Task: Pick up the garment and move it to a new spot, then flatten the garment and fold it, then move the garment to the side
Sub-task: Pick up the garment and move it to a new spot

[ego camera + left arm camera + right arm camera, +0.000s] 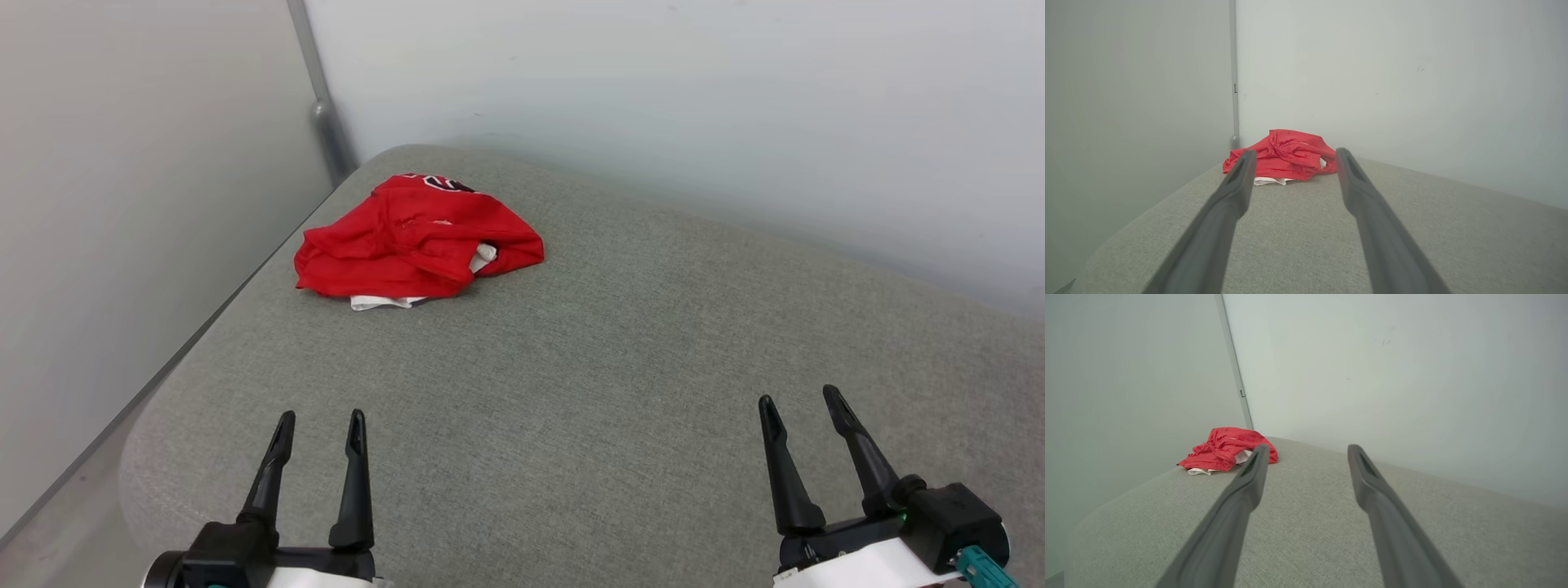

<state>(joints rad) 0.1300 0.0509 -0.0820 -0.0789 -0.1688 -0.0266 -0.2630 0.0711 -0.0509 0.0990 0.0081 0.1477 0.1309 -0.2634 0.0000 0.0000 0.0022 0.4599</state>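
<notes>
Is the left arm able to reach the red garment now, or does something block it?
Probably yes. The left gripper is open, the garment lies crumpled ahead of it near the left edge, and bare grey cushion lies between them.

One garment (416, 241), two end effectors (321, 414) (798, 395), one grey cushion (612, 367)

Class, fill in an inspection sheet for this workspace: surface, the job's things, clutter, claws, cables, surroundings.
Surface: grey woven cushion, with a rounded corner at the near left.
Job's things: red garment, crumpled in a heap near the far left corner, with white fabric showing at its near edge.
Clutter: nothing seen.
Claws: left claw and right claw both open, holding nothing, well short of the garment.
Cables: nothing seen.
Surroundings: pale walls behind and on the left; grey metal post where they meet.
</notes>
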